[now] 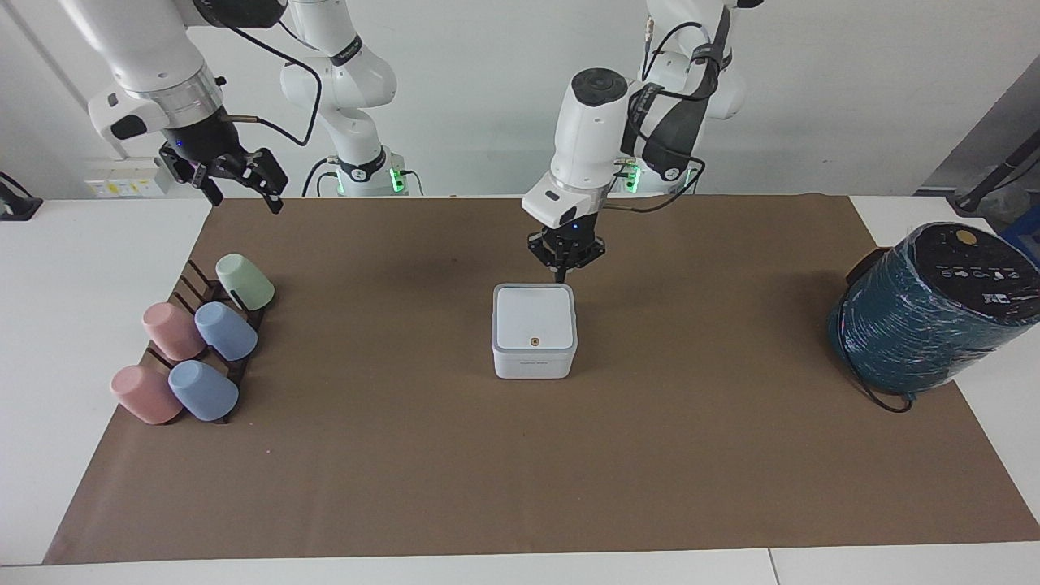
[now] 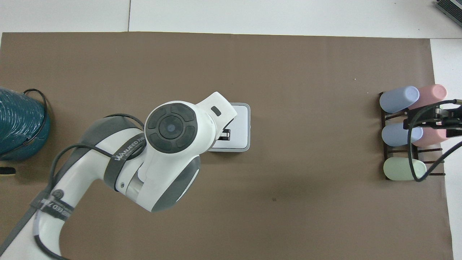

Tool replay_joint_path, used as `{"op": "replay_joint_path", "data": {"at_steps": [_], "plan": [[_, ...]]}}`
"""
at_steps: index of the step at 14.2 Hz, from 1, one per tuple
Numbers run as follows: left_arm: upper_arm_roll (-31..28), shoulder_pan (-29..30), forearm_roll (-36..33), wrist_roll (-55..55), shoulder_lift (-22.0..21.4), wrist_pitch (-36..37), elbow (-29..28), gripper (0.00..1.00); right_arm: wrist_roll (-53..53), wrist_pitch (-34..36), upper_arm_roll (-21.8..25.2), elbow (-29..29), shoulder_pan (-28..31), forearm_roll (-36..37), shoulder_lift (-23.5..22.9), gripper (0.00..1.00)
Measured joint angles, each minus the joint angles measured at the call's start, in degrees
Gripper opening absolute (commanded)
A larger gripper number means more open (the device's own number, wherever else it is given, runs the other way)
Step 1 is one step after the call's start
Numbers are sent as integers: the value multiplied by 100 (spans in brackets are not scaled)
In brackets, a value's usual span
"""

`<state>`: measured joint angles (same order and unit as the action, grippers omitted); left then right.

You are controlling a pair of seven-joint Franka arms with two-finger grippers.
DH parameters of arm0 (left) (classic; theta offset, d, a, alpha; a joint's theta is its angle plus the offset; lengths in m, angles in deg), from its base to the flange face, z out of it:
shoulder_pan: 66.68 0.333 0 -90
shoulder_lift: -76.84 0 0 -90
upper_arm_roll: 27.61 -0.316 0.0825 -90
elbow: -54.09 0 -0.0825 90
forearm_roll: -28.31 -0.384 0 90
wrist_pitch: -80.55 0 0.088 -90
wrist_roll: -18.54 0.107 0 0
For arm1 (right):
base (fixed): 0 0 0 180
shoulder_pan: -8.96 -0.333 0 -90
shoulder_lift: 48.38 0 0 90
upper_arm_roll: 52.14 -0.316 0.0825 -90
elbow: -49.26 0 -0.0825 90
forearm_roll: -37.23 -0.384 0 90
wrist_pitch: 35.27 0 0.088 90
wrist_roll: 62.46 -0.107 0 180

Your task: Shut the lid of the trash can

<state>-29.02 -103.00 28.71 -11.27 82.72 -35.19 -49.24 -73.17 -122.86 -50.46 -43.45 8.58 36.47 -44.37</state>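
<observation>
The small white trash can [image 1: 534, 361] stands in the middle of the brown mat. Its square white lid [image 1: 535, 317] lies flat on it, grey rim all round, the orange dot toward the edge farthest from the robots. The lid also shows in the overhead view [image 2: 240, 122], partly covered by the left arm. My left gripper [image 1: 561, 275] is shut and empty, raised just above the can's edge nearest the robots and clear of the lid. My right gripper [image 1: 242, 188] is open and empty, waiting high over the mat's corner at the right arm's end.
A dark rack with several pastel cups [image 1: 195, 349] lying on it sits at the right arm's end. A large teal wrapped cylinder [image 1: 934, 309] with a black cable stands at the left arm's end. The brown mat [image 1: 520, 471] covers the table.
</observation>
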Motion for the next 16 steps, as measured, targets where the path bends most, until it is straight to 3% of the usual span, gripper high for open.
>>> {"op": "replay_joint_path", "data": {"at_steps": [2,10,16], "plan": [[-22,437,-1,384,-211,184,-103,100,0,0,0,-1,-1,0,0,100],[-68,2495,0,2976,-727,551,-158,100,0,-18,0,-6,-1,1,0,100],[-66,3209,0,3628,-802,1479,746,100,0,-18,0,-8,-1,1,0,100]]}}
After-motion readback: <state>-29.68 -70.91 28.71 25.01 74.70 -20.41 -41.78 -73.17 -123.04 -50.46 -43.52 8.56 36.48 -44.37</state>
